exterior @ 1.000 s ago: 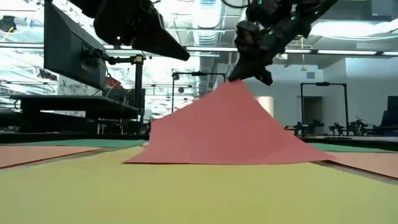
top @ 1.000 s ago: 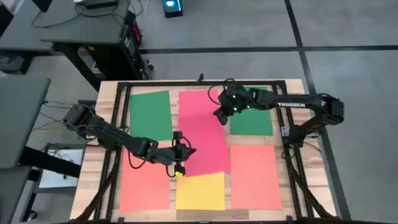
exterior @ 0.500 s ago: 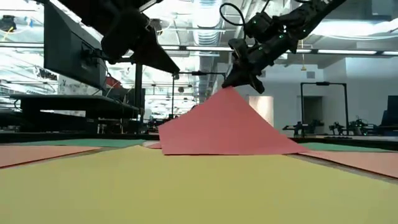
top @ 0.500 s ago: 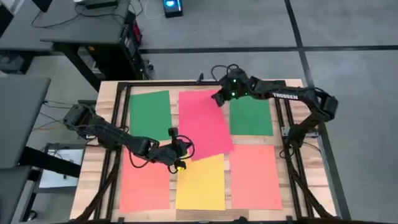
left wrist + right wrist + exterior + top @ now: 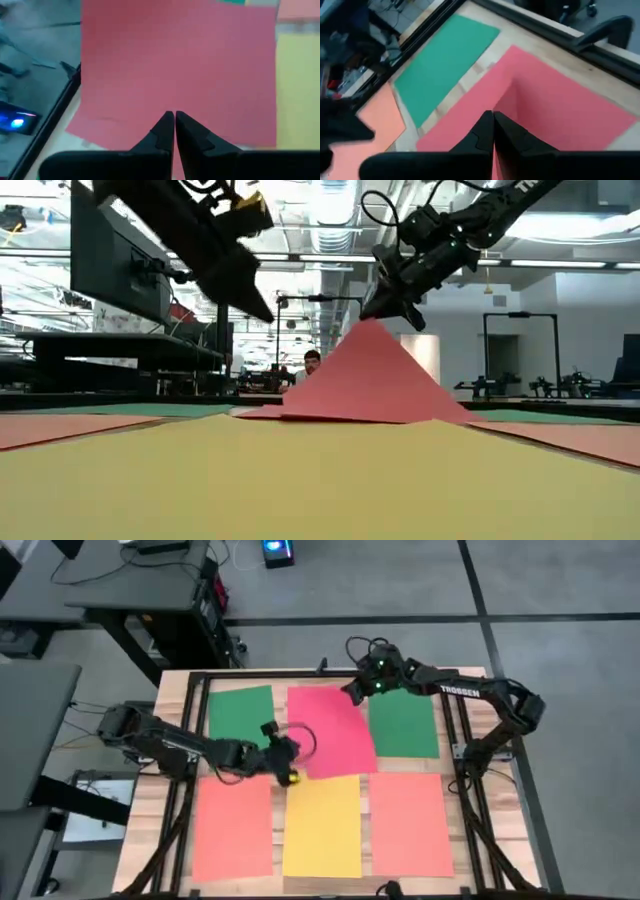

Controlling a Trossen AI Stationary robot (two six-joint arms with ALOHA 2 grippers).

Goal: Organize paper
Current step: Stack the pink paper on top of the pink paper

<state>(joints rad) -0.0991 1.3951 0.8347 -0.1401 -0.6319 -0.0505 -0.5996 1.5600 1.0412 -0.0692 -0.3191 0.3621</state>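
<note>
Right pincer — peaked pink-red sheet pinched

Bright, even light comes from ceiling lamps, which glare white in the low view. Shadows are faint. Both wrist views look soft, perhaps from motion; the near yellow sheet is blurred.

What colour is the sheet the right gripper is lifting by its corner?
Pink-red. The sheet pinched by the right gripper shows best in the high view.
</note>
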